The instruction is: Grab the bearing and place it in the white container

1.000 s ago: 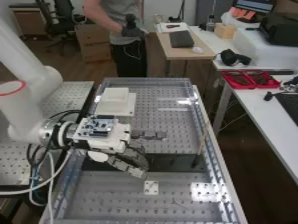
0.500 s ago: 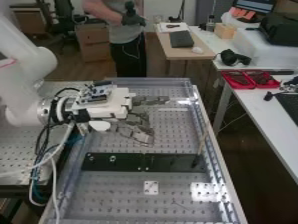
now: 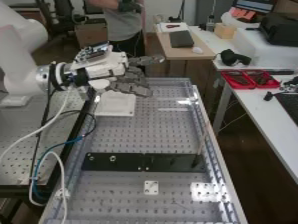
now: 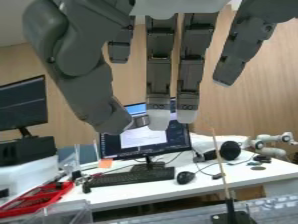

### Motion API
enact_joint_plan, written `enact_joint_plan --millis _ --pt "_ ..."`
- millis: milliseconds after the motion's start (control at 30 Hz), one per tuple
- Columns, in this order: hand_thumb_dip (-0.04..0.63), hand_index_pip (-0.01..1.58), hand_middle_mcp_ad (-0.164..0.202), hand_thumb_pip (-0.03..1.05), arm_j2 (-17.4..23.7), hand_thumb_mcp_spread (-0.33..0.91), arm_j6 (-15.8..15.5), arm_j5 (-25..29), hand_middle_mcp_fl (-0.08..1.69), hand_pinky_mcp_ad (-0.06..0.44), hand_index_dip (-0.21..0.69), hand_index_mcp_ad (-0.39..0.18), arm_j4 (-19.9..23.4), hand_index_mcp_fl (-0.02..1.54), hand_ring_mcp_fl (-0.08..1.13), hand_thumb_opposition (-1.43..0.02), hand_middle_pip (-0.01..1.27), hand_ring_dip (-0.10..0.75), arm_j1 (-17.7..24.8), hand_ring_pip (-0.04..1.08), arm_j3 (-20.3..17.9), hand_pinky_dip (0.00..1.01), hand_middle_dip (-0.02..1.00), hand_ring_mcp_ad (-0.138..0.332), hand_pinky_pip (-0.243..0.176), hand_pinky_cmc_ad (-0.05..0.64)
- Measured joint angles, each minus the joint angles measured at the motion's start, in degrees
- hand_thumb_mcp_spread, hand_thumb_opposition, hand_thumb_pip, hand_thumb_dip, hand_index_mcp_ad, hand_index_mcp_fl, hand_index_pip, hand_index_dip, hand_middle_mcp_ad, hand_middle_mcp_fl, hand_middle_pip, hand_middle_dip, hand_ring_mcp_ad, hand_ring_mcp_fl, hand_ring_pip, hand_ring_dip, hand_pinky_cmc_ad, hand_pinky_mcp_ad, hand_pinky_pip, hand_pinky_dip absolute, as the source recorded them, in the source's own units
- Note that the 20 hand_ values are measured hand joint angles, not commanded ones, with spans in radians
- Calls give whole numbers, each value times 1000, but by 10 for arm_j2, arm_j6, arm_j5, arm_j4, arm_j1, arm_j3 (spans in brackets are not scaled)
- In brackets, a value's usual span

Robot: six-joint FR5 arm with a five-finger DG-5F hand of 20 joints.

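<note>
The fingers point(image 3: 135, 90) are nearly straight and a little spread, with the bearing pinched between the tips of the thumb and a finger. The bearing is a small metal ring; the small pale ring point(image 3: 113, 158) on the long black plate point(image 3: 159, 161) is not it. The white container point(image 3: 118, 106) lies flat on the table point(image 3: 140, 137) beyond the plate, its far edge partly behind the fingers.

Half a second ago the fingers were lower and closer to the plate, and before that they covered part of it; they have since risen and moved away toward the far end. The plate and container have stayed put. The fingers now point across the table, away from the arm point(image 3: 23, 72), roughly level and well above the surface.

A thin wooden stick point(image 3: 201, 141) stands at the plate's end. In the wrist view, a monitor point(image 4: 174, 140), a keyboard point(image 4: 130, 177) and a mouse point(image 4: 185, 177) are on a white desk point(image 4: 133, 193).
</note>
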Motion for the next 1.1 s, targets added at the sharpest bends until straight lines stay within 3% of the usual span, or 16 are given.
enact_joint_plan --millis 300,600,1100 --pt "342 180 24 761 43 510 -14 77 412 264 -188 -180 -35 105 377 -836 1023 545 82 553 -13 225 716 51 98 394" --pt "342 171 28 761 79 506 -9 154 428 264 -188 -176 -61 101 386 -836 1007 545 163 552 -31 225 714 49 98 394" --pt "342 159 28 761 109 506 -11 250 429 264 -188 -178 -50 122 394 -836 1011 546 244 532 -66 208 719 51 96 394"
